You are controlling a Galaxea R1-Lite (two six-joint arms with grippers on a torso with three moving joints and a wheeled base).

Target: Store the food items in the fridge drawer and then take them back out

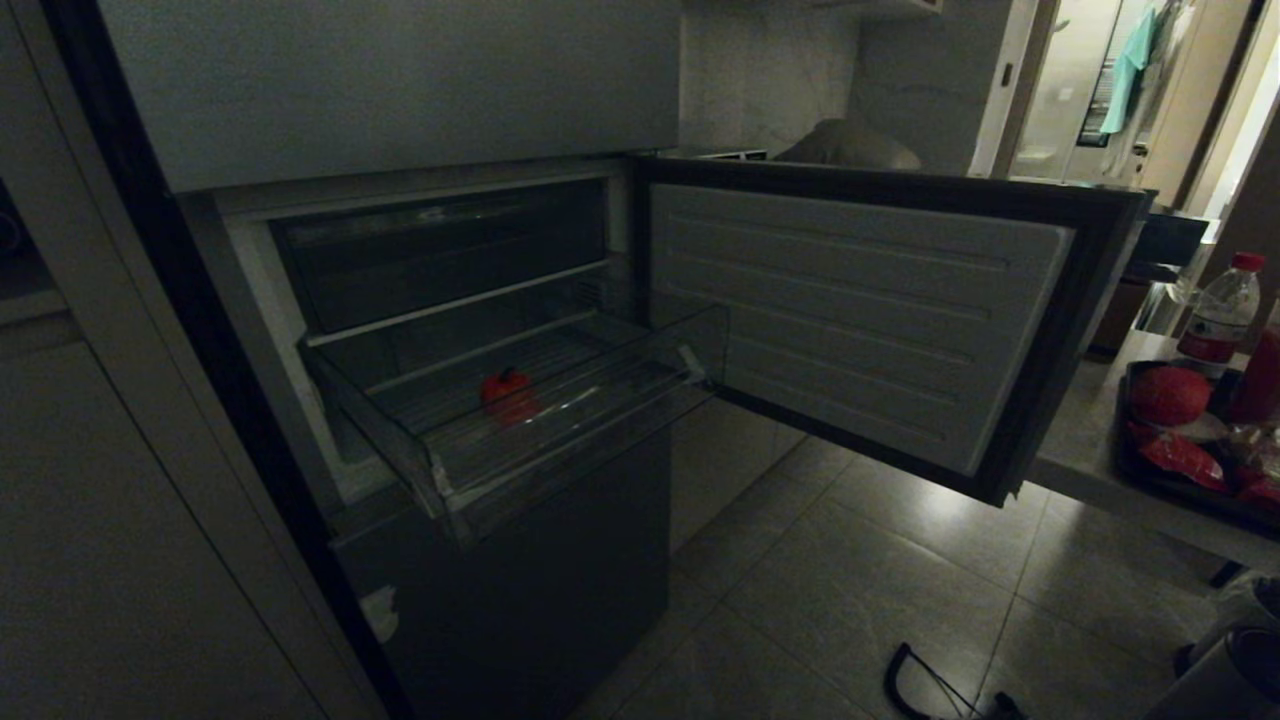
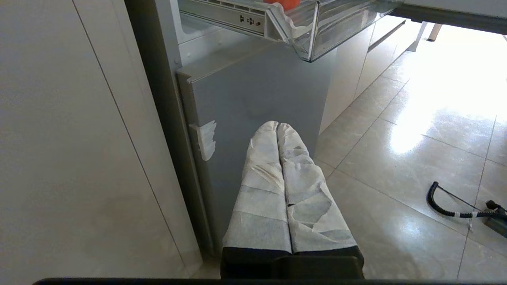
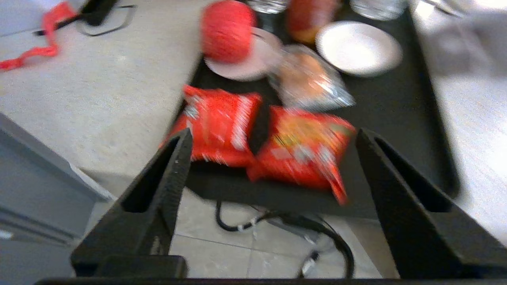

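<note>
1. A small bright red roundish food item (image 1: pixel 508 393) is lying on the ribbed floor of the wide, clear plastic fridge drawer (image 1: pixel 560 425), around the middle of the tray.
2. The drawer is standing pulled out from the tall dark grey fridge (image 1: pixel 500 590), with its raised front lip hanging over the closed lower door panel.
3. The middle fridge door (image 1: pixel 860 310) is swinging wide open to the right, showing its pale ribbed inner lining.
4. The left gripper (image 2: pixel 278 126), its fingers wrapped in white tape and pressed together, is hanging low in front of the lower grey panel, beneath the drawer's corner and holding nothing.
5. The right gripper (image 3: pixel 273 136) is hovering with its black fingers spread wide apart and empty above a black rectangular tray (image 3: pixel 412 118).
6. On that tray, two crinkled red snack packets (image 3: pixel 222 122) are lying side by side, beside a silvery clear packet (image 3: pixel 309 79), a red round fruit-like item (image 3: pixel 227 29) on a pale saucer, and a white empty plate (image 3: pixel 358 47).
7. In the head view the tray is sitting on a pale countertop (image 1: pixel 1085 420) to the right of the open door, with a clear plastic bottle with a red cap (image 1: pixel 1222 310) standing next to it.
</note>
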